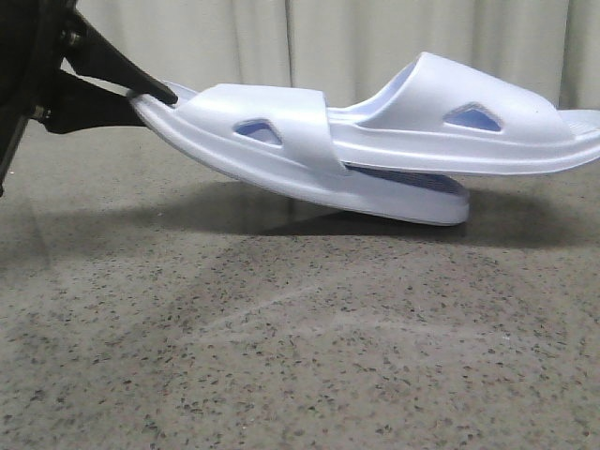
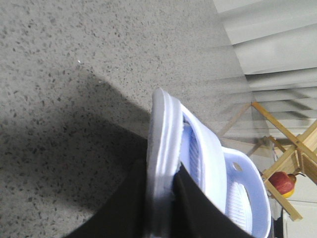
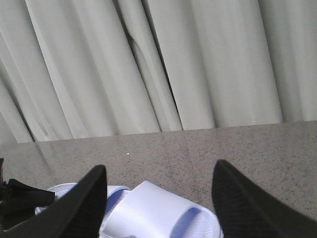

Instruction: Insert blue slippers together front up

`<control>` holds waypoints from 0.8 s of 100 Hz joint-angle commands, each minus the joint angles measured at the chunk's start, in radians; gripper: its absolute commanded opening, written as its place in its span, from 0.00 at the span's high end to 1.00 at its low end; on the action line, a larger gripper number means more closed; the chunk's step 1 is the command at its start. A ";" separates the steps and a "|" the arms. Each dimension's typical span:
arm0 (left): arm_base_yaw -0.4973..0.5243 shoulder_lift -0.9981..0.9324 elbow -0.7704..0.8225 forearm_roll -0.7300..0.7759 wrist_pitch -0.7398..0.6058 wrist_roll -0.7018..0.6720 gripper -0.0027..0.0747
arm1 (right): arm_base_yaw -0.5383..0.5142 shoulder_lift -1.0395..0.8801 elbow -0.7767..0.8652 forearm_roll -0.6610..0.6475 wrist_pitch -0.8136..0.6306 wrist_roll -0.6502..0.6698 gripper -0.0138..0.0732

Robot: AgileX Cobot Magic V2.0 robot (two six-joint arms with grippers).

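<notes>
Two pale blue slippers are nested and raised at a tilt over the grey table [image 1: 281, 356]. The lower slipper [image 1: 272, 141] rests its far end on the table at right. The upper slipper [image 1: 469, 122] lies on it, with one end pushed under the lower one's strap. My left gripper [image 1: 150, 94] is shut on the lower slipper's raised end; in the left wrist view [image 2: 161, 173] its fingers pinch the sole rim [image 2: 166, 129]. My right gripper [image 3: 159, 168] is open and empty, above a slipper strap [image 3: 158, 208]. It is out of the front view.
A pale curtain [image 1: 328, 47] hangs behind the table's back edge. A wooden rack [image 2: 292, 144] holding a red object [image 2: 282, 182] stands beyond the table in the left wrist view. The left arm [image 3: 15, 198] shows beside the slippers in the right wrist view.
</notes>
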 commanded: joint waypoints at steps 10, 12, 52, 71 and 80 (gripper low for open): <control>-0.006 -0.023 -0.033 -0.068 0.028 0.066 0.92 | -0.005 0.006 -0.034 -0.017 -0.074 -0.008 0.39; -0.006 -0.023 -0.033 -0.068 0.028 0.073 0.90 | -0.005 0.006 -0.034 -0.017 -0.074 -0.008 0.39; -0.006 -0.023 -0.033 -0.064 -0.119 0.183 0.39 | -0.005 0.006 -0.034 -0.019 -0.074 -0.008 0.39; -0.006 -0.038 -0.033 -0.064 -0.308 0.322 0.39 | -0.005 0.006 -0.034 -0.069 -0.038 -0.008 0.39; -0.006 -0.063 -0.033 -0.064 -0.342 0.381 0.39 | -0.005 0.006 -0.034 -0.101 -0.002 -0.008 0.39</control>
